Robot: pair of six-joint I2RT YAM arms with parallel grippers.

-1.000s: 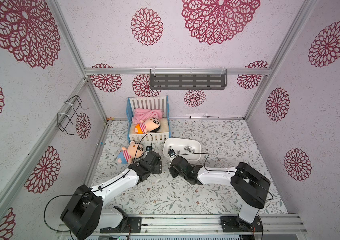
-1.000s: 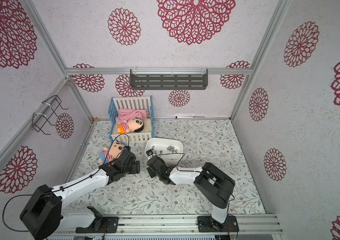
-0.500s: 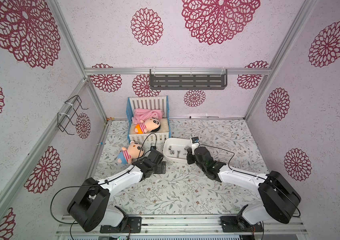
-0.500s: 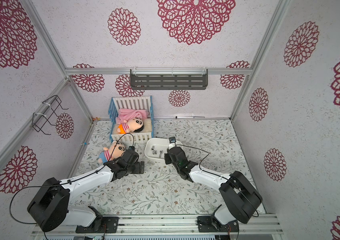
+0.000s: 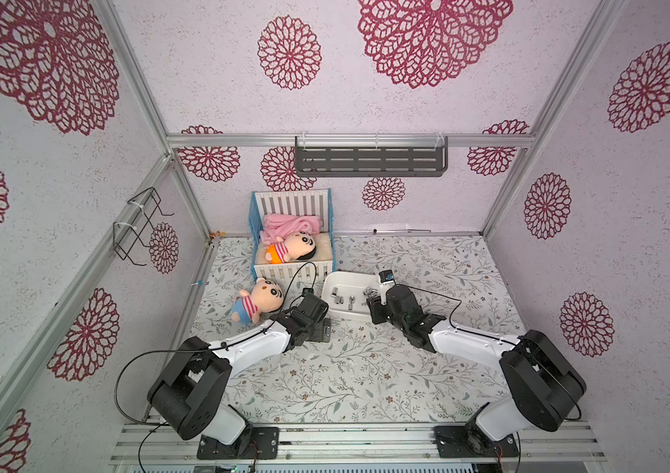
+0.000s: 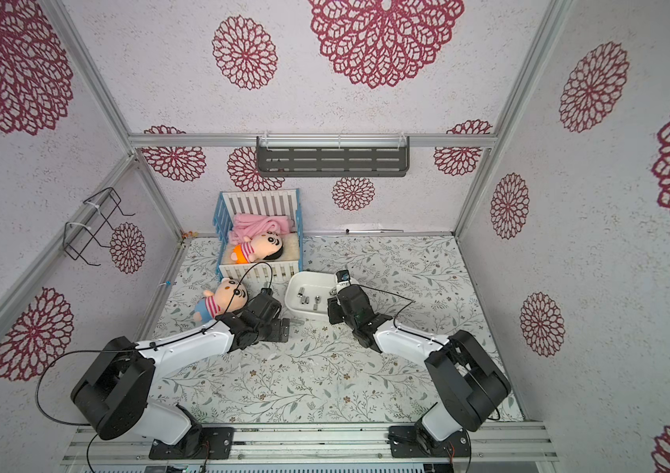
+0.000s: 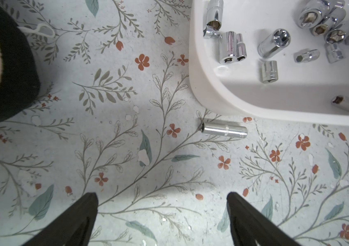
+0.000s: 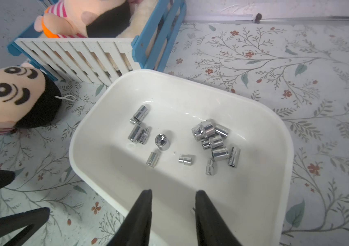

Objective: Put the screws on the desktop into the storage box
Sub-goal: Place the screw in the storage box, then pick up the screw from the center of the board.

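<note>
Dolls number two: one doll (image 5: 261, 299) lies on the worktop (image 7: 126, 149) at the left, and a second doll (image 5: 296, 247) lies in the single crib (image 5: 292, 200). The left tool (image 7: 161, 194) hangs over the worktop, spread wide and empty. One screw (image 7: 224, 130) lies on the worktop just beside the one box (image 8: 180, 102). Thirteen screws (image 8: 212, 141) can be counted inside the box in the right wrist view. The right tool (image 8: 173, 191), fingers parted with nothing between them, hides part of the box's near wall. The left wrist view cuts the box off.
</note>
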